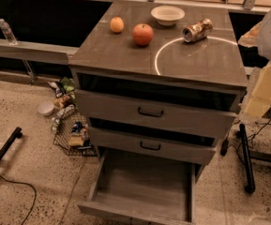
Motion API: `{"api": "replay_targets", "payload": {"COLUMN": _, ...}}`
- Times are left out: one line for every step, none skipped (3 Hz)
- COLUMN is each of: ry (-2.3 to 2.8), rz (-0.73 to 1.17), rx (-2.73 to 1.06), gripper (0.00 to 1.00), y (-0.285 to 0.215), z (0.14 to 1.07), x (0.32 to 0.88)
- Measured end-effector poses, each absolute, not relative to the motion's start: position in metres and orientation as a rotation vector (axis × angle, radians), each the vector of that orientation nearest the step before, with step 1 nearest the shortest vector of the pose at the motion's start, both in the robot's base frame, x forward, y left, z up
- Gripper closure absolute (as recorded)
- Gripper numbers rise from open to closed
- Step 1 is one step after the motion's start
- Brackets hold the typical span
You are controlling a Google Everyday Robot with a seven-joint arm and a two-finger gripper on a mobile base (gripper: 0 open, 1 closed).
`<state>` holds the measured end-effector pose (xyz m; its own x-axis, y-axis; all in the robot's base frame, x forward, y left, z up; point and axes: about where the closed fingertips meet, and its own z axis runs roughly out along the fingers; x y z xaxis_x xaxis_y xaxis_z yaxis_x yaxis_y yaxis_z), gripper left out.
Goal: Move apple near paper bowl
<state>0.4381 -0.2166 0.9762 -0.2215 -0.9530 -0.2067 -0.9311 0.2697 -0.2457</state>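
Note:
The red apple [142,33] sits on the grey cabinet top [125,55], left of center. The off-white paper bowl [167,15] stands upright behind it and slightly to the right, near the back edge, about a hand's width from the apple. My gripper is in view, open. It shows white and yellowish at the right edge, beside the cabinet and apart from both objects.
A small orange fruit [116,24] lies left of the apple. A crushed metallic can [197,30] lies on its side right of the bowl. The bottom drawer [142,186] is pulled wide open. A wire basket of snacks [73,130] sits on the floor at the left.

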Motion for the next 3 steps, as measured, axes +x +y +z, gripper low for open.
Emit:
{"api": "replay_targets", "payload": {"ry": 2.232, "rz": -0.099, "rx": -1.724, "gripper": 0.00, "y": -0.217, "z": 0.976, "x": 0.438}}
{"api": "replay_targets", "payload": {"ry": 2.227, "rz": -0.102, "rx": -1.611, "gripper": 0.00, "y": -0.221, "z": 0.975, "x": 0.453}}
{"api": "replay_targets", "payload": {"ry": 2.229, "rz": -0.007, "rx": -1.357, "gripper": 0.00, "y": -0.245, "z": 0.951, "x": 0.489}}
